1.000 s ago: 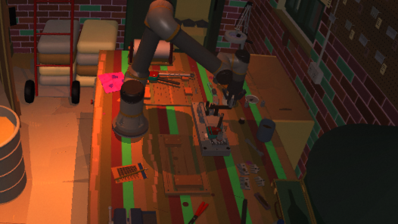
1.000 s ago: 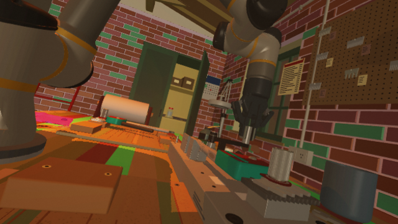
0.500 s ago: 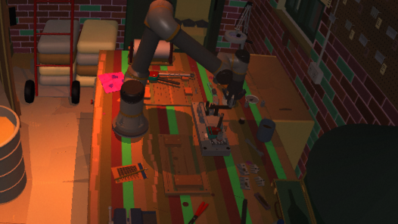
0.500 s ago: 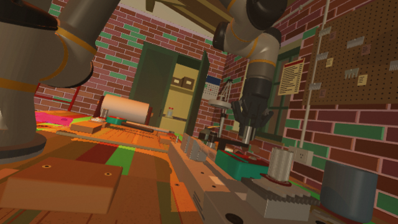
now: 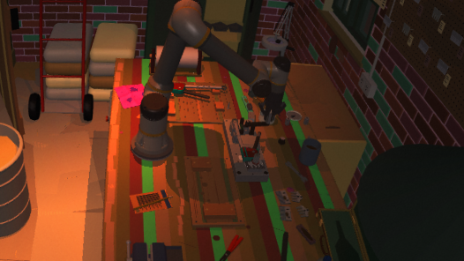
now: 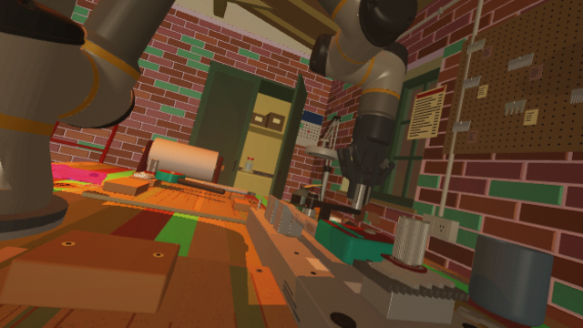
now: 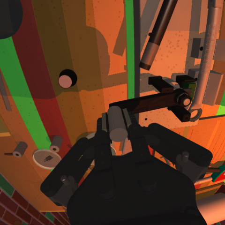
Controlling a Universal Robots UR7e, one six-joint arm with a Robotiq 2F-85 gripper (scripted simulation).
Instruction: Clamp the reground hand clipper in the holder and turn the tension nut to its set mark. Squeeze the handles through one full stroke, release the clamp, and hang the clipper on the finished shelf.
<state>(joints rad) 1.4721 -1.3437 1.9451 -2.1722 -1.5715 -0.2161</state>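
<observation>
A grey cylindrical knob point(image 7: 117, 123) at the end of a dark clamp lever point(image 7: 150, 103) sits gripped between the closed fingers of my gripper point(image 7: 116, 121), at the far end of the holder point(image 5: 246, 147). The lever runs from the knob to a bolted pivot point(image 7: 184, 100) on the holder. The hand clipper point(image 6: 353, 239), with a green body, lies in the holder below my gripper point(image 6: 360, 196). A ribbed silver tension nut point(image 6: 411, 240) stands upright on the toothed blade at the holder's near end. From the side camera my gripper point(image 5: 267, 115) points straight down.
A dark blue-grey cup point(image 5: 310, 151) stands right of the holder. A wooden jig plate point(image 5: 214, 192) lies left of it, and the arm's base point(image 5: 152, 132) stands further left. Small grey parts point(image 5: 289, 205) and red-handled pliers point(image 5: 231, 247) lie near the front edge. A pegboard point(image 6: 519, 77) hangs on the right wall.
</observation>
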